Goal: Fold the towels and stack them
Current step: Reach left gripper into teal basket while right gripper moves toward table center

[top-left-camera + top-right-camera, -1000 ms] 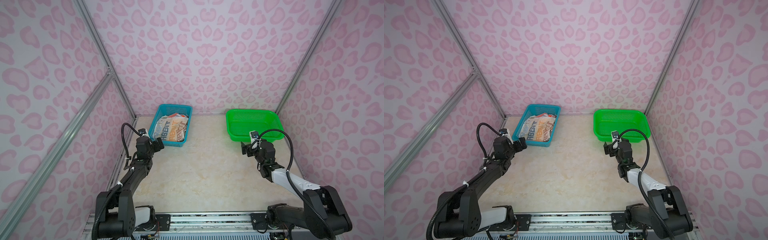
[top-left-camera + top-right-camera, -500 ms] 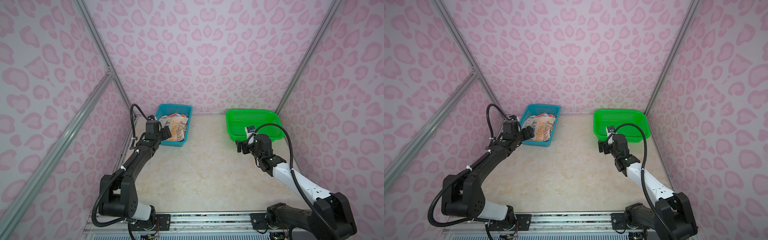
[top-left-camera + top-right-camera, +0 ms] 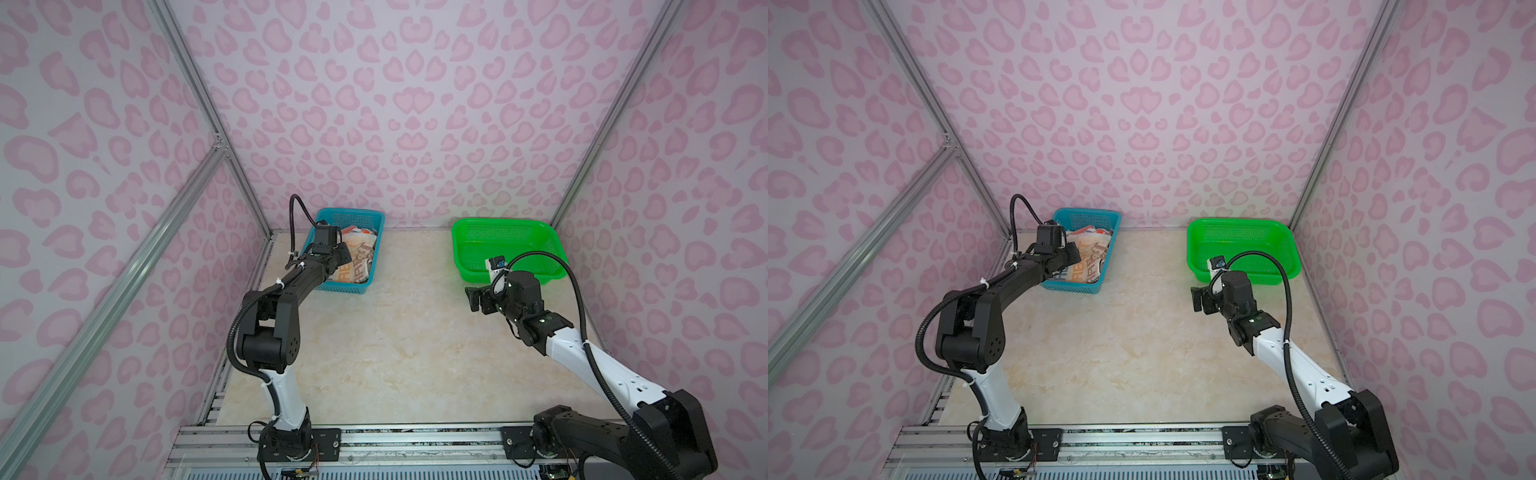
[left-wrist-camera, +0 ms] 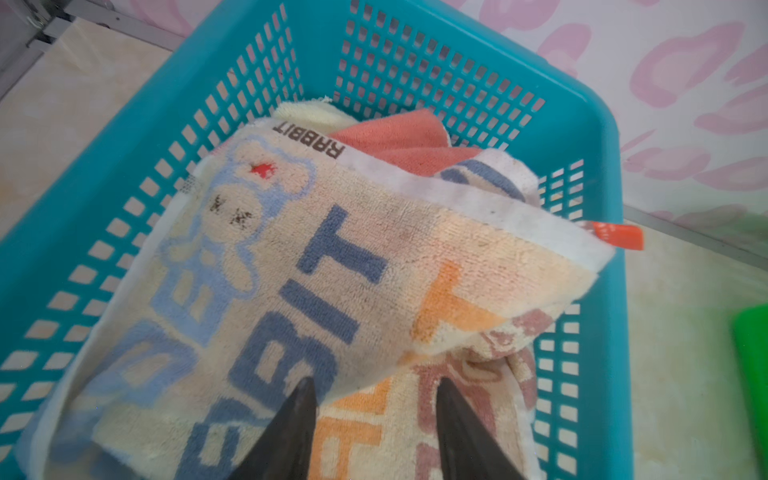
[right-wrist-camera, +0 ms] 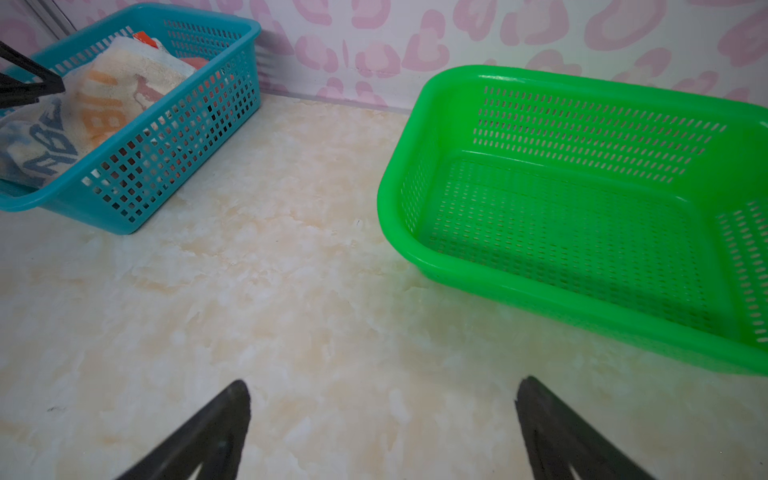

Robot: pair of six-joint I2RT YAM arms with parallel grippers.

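Both apart, left claw (image 4: 374, 378) narrowly, tips at RABBIT towel (image 4: 291, 270) edge (inside blue basket (image 4: 395, 62)), right claw (image 5: 384, 382) wide, well away.

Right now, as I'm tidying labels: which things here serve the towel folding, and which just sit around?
Job: striped blue-and-orange terry "RABBIT" towel; coral terry towel; left end effector.
Bystanders: teal plastic mesh basket; green plastic mesh basket.
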